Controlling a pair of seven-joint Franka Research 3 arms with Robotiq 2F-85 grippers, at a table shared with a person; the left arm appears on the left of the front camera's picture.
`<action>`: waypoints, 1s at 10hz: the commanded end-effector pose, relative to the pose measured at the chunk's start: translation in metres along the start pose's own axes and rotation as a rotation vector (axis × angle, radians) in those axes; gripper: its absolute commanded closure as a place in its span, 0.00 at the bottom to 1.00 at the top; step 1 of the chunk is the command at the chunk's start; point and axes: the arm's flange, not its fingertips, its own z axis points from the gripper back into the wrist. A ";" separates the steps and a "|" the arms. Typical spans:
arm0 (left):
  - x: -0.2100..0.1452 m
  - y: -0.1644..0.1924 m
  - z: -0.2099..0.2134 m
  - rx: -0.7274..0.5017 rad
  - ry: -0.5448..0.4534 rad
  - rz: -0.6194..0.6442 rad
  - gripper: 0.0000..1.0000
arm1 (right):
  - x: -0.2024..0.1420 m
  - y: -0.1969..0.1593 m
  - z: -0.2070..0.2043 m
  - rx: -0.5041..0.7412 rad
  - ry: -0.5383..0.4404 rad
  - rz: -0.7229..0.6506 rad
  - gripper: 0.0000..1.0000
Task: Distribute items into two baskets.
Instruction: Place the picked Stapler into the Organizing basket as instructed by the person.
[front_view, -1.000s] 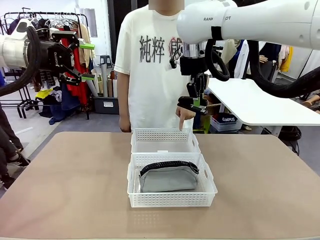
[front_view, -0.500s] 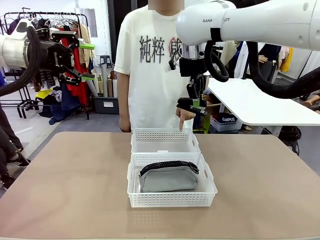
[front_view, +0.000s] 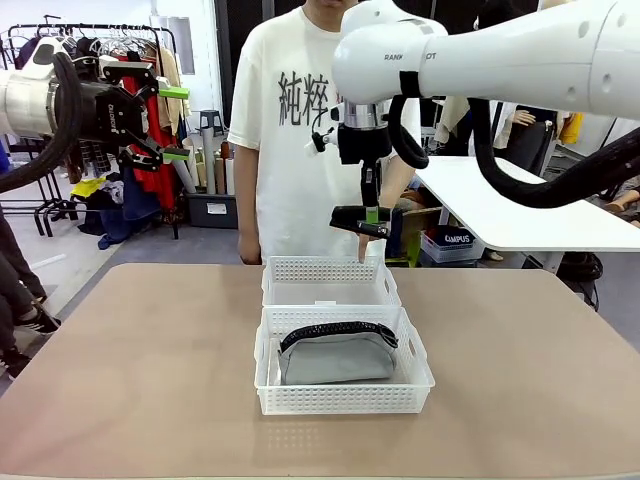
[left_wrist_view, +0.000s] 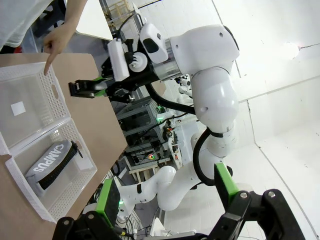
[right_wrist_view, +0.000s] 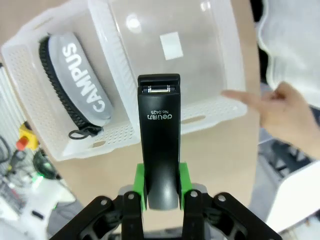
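Note:
My right gripper is shut on the black stapler and holds it in the air above the far rim of the far basket. In the right wrist view the stapler sticks out from between the green pads of the gripper, over that bare basket. The grey pouch lies in the near basket, seen too as the pouch. My left gripper hangs open and high at the left, away from the table, holding nothing.
A person stands at the far side. The person's hand points a finger down at the far basket's right end. The two baskets touch, one behind the other, mid-table. Bare tabletop lies on both sides.
My right arm has swung a little to the left with the stapler, which now hangs over the far basket's back edge. The left arm and the pouch have not moved.

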 end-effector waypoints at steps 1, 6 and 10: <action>-0.001 -0.002 0.002 -0.016 0.002 -0.001 0.00 | 0.024 -0.010 -0.001 -0.080 0.009 0.100 1.00; -0.001 -0.002 0.002 -0.016 0.002 -0.001 0.00 | 0.063 -0.008 -0.080 -0.184 0.115 0.252 1.00; -0.001 -0.002 0.002 -0.016 0.002 -0.001 0.00 | 0.069 -0.017 -0.130 -0.092 0.137 0.290 1.00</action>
